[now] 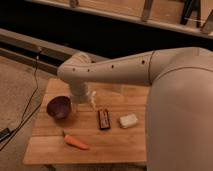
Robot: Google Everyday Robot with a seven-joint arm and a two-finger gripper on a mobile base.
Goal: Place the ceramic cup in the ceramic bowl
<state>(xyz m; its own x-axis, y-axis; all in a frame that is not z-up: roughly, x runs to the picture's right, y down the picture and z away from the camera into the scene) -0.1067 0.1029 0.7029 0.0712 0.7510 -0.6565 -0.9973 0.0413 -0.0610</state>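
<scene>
The dark maroon ceramic bowl (59, 106) sits on the left side of the wooden table (115, 145). My arm reaches in from the right and bends down, putting the gripper (81, 102) just right of the bowl, well above the table. A small pale shape (91, 100) sticks out beside the gripper and looks like the ceramic cup. The arm hides most of it. I cannot tell whether it is held.
An orange carrot (76, 142) lies near the table's front left. A dark rectangular bar (103, 119) and a small white block (128, 120) lie at the middle. A black cable (31, 97) runs down the floor at left. My arm's bulk covers the table's right side.
</scene>
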